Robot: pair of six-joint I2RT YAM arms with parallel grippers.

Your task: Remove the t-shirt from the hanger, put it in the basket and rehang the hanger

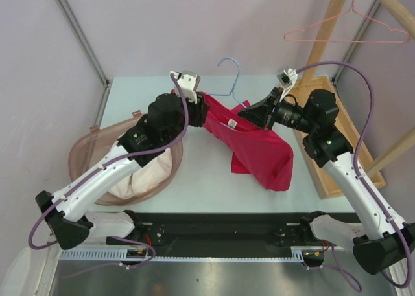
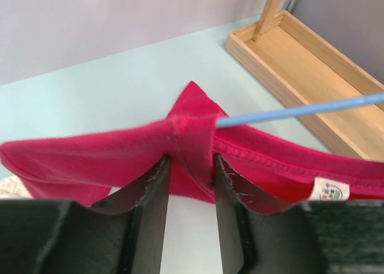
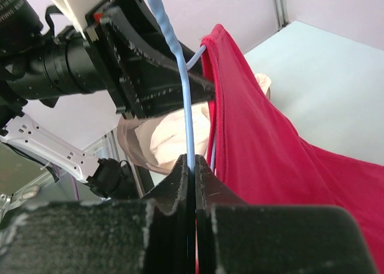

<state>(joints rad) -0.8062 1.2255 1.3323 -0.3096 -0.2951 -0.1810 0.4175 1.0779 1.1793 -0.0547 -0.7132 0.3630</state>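
Note:
A red t-shirt [image 1: 259, 147] hangs on a thin blue wire hanger [image 1: 232, 72], held up over the middle of the table between both arms. In the left wrist view, my left gripper [image 2: 190, 161] has a jaw on each side of the shirt's shoulder fold [image 2: 108, 154]. Both fingers are closing on the cloth, just where the blue wire [image 2: 300, 111] comes out. My right gripper [image 3: 192, 160] is shut on the hanger's wire [image 3: 186, 106] below the hook, and the shirt [image 3: 270, 166] drapes to its right. The far shoulder is hidden behind the right arm [image 1: 305, 114].
A translucent brown basket [image 1: 84, 140] holding pale cloth sits at the left under my left arm. A wooden rack with a tray-like base [image 1: 327, 166] stands along the right edge. A pink wire hanger [image 1: 350, 34] hangs from its rail. Walls enclose the table's back.

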